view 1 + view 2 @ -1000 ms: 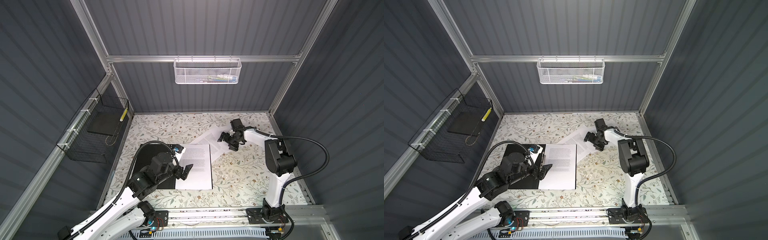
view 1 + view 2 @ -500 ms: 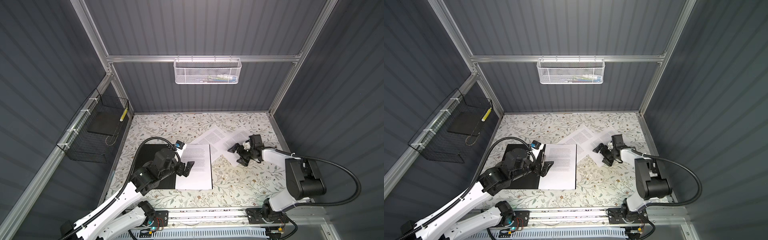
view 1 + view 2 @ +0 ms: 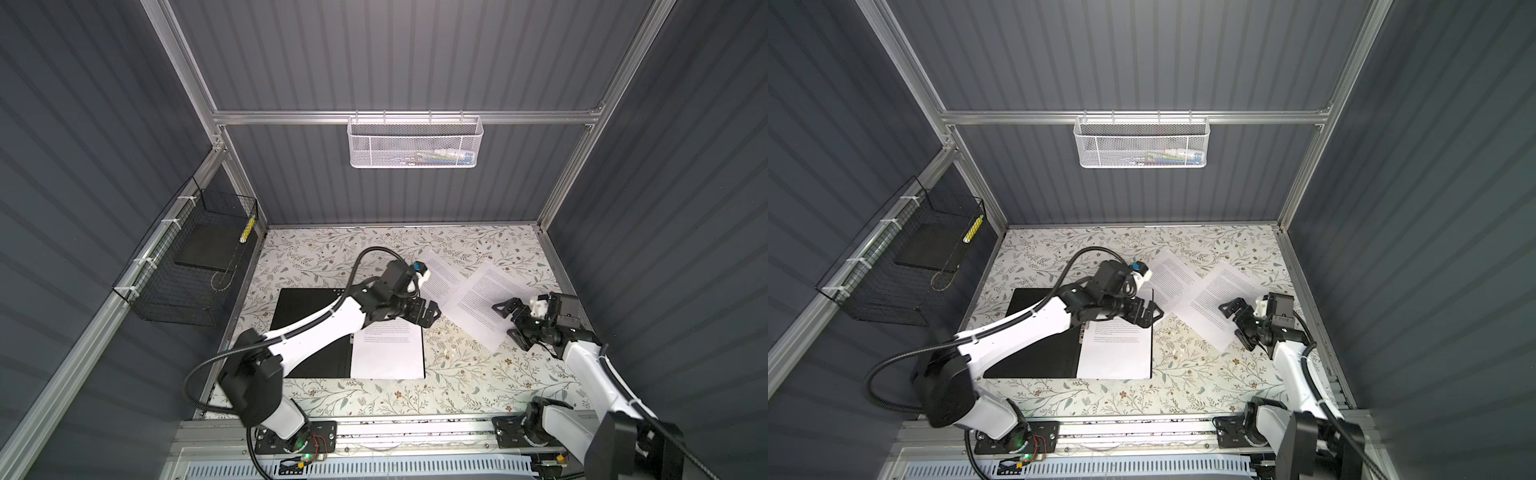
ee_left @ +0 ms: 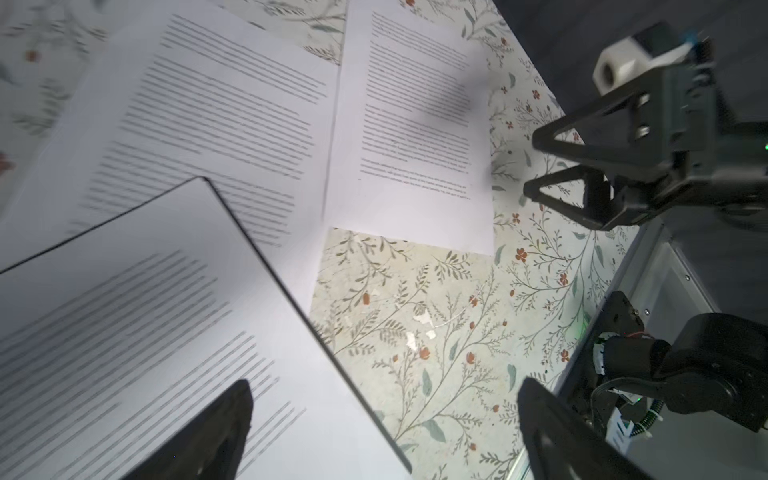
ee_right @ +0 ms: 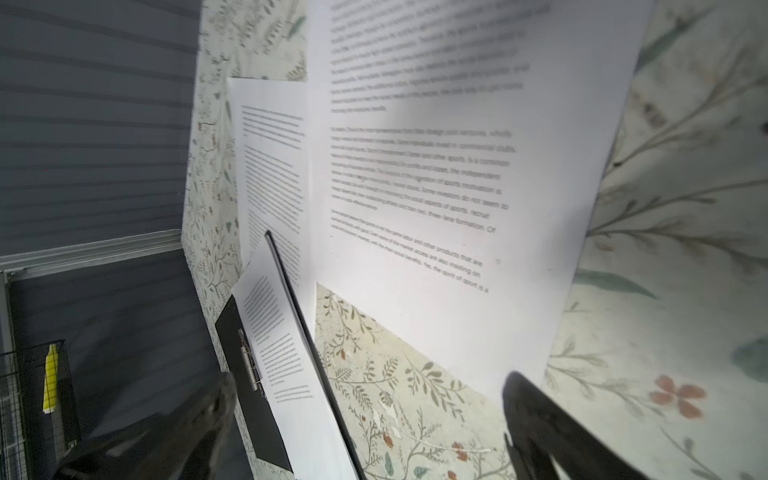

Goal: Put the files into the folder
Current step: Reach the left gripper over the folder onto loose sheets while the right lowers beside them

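Note:
The folder [image 3: 307, 332] [image 3: 1034, 332] lies open on the floral table, black inside, with a metal clip [image 5: 249, 365] at its spine. One of the files [image 3: 388, 353] [image 4: 124, 311] rests flat on its right half. Two more files lie loose and overlapping to the far right, one [image 3: 442, 276] [image 4: 208, 116] beside the folder's far corner, the other [image 3: 482, 307] [image 5: 457, 166] further right. My left gripper [image 3: 428, 316] [image 3: 1148, 318] [image 4: 384, 386] hangs open over the folder's far right corner. At the right sheet's near edge my right gripper [image 3: 505, 320] [image 3: 1232, 321] [image 5: 370, 386] is open and empty.
A black wire basket [image 3: 187, 266] on the left wall holds a dark flat slab [image 3: 208, 249] and a yellow marker [image 3: 247, 230]. A white mesh basket [image 3: 413, 141] hangs on the back wall. Wall panels close off three sides; the metal rail [image 3: 415, 428] runs along the front.
My right gripper has drawn back from the far middle to the right and nearer, and the right loose sheet has shifted the same way. My left gripper has moved right across the folder to its far right corner.

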Tool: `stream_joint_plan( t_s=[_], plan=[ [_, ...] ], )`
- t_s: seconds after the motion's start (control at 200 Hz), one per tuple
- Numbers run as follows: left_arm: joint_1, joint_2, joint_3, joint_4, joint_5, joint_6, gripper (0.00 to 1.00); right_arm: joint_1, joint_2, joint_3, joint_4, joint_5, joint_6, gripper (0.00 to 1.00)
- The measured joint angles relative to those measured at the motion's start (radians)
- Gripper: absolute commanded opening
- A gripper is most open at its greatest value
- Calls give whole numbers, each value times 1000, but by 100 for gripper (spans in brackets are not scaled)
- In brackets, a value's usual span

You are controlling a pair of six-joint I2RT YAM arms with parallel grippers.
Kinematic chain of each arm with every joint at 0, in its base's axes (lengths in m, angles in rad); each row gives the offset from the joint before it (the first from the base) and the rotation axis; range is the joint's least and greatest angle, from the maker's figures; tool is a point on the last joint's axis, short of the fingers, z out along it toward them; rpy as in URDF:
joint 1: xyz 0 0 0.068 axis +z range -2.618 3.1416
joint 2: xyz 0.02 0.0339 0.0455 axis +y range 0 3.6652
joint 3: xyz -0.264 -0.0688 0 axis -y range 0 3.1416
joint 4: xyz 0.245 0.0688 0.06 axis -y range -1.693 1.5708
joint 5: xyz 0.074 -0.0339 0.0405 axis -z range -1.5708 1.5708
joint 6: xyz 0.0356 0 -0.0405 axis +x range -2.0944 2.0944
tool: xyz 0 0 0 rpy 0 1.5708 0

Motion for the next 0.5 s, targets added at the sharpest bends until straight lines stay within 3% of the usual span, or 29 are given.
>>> stream_joint_plan(
  t_s=[0.215,0.5],
  plan=[
    [-97,328,302,23,85,-2,100,-18,-134,54,-87,32,-74,99],
    [-107,603,530,30,135,-2,100,-21,-177,54,-172,34,-119,99]
  ],
)
